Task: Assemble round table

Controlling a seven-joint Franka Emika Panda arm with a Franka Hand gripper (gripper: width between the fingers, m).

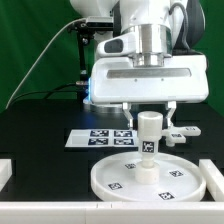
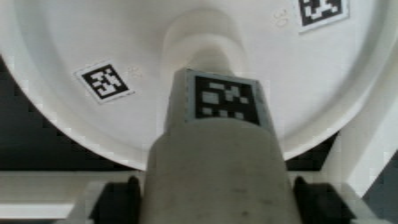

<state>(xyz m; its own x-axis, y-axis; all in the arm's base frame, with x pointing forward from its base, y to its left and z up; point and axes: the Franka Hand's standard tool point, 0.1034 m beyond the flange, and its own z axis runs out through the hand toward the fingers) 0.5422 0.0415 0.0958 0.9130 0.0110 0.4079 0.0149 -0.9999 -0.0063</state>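
Observation:
The white round disc (image 1: 150,178) lies flat on the black table, its rim up and several square tags on it. The short thick cylindrical leg (image 1: 149,140) stands upright on the disc's centre. My gripper (image 1: 149,117) is shut on the leg's top end from above. In the wrist view the leg (image 2: 217,140) runs from between my black finger pads (image 2: 121,200) down to the disc (image 2: 107,120), with a tag on its side. The small lobed foot (image 1: 181,134) lies on the table at the exterior view's right, behind the disc.
The marker board (image 1: 101,137) lies flat behind the disc. White rails border the table at the front (image 1: 60,212) and at the exterior view's right (image 1: 214,180). A green backdrop and a dark stand are behind.

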